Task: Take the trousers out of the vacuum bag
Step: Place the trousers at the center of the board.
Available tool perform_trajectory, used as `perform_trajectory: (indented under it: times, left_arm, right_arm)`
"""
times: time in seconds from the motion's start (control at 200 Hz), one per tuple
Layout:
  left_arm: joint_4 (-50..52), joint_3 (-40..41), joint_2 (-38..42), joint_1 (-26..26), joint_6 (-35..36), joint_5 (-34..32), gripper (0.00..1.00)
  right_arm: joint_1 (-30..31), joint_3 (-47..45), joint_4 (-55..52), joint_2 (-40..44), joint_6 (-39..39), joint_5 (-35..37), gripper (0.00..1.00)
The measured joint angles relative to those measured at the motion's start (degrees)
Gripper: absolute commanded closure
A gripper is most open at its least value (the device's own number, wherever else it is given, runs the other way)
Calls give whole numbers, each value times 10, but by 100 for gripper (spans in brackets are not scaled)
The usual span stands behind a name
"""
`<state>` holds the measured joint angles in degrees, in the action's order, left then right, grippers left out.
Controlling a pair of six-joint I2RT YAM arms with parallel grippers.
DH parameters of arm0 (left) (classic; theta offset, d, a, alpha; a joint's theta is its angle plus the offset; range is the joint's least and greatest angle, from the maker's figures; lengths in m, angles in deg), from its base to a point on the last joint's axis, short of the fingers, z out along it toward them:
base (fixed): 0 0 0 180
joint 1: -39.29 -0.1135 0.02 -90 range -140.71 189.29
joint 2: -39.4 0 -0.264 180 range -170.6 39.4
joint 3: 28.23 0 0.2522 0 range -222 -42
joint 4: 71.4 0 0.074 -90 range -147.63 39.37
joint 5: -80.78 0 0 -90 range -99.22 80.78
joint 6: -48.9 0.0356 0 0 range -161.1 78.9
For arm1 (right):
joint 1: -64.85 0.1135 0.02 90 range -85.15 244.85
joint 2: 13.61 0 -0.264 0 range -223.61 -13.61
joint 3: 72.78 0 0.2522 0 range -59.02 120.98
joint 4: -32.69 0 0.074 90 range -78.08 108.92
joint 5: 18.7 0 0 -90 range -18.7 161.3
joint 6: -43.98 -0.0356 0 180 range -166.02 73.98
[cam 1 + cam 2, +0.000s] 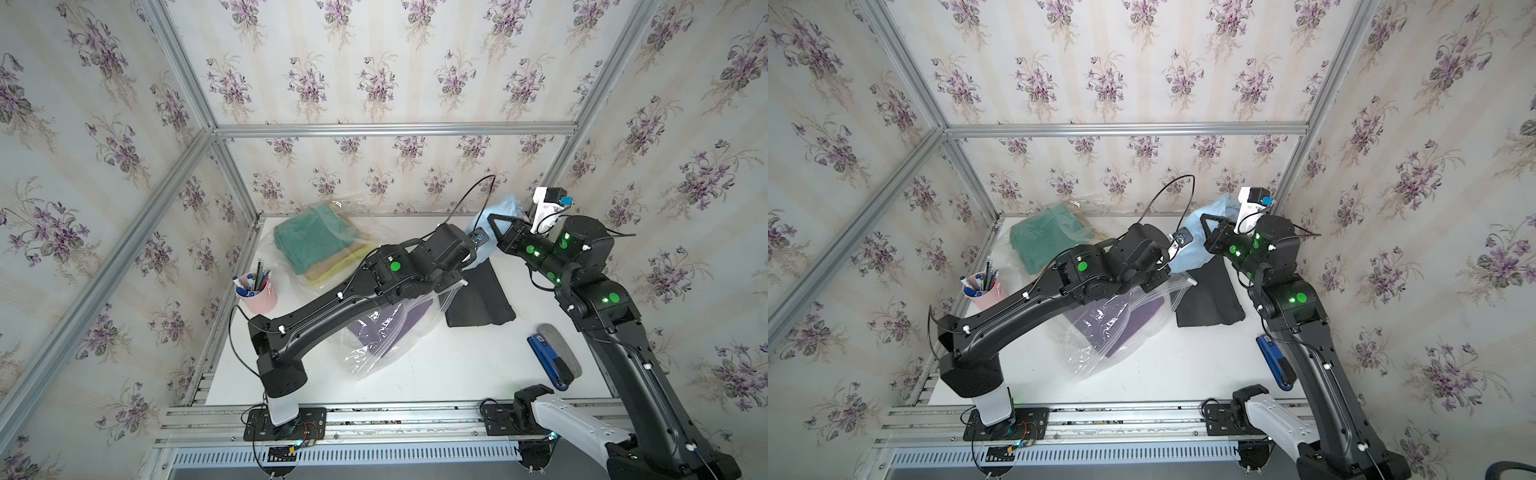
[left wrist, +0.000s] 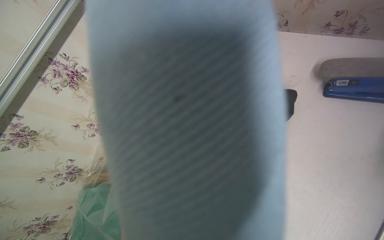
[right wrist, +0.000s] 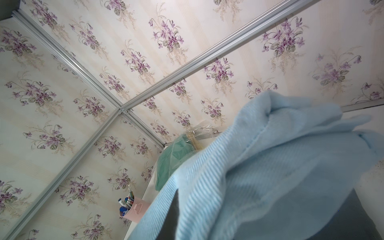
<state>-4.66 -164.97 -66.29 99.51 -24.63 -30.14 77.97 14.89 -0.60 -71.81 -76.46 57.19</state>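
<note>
Light blue trousers (image 1: 505,208) hang lifted at the back right of the table, between my two grippers. My left gripper (image 1: 478,247) and right gripper (image 1: 494,226) both meet this cloth and look shut on it. It fills the left wrist view (image 2: 187,104) and drapes across the right wrist view (image 3: 270,166), hiding both sets of jaws. Dark grey trousers (image 1: 482,299) lie flat on the table below them, outside the vacuum bag (image 1: 374,357). Purple trousers (image 1: 415,316) show inside the bag's crinkly plastic. Teal trousers (image 1: 311,245) top a khaki and yellow stack under plastic at the back left.
A pink cup of pens (image 1: 255,291) stands at the left edge. A blue stapler (image 1: 548,361) and a grey felt block (image 1: 559,345) lie at the front right. Papered walls with aluminium frame rails close the back and both sides.
</note>
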Motion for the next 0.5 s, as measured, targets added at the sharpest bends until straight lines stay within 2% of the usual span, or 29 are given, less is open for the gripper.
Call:
perform_trajectory:
  times: [0.18,0.5]
  left_arm:
    - [-5,-65,-68,-31,25,24,93]
    - [-18,-182,-192,-84,71,31,89]
  right_arm:
    - [-75,-46,67,-23,-27,-89,100]
    - [-157,-135,253,-96,-103,-204,100]
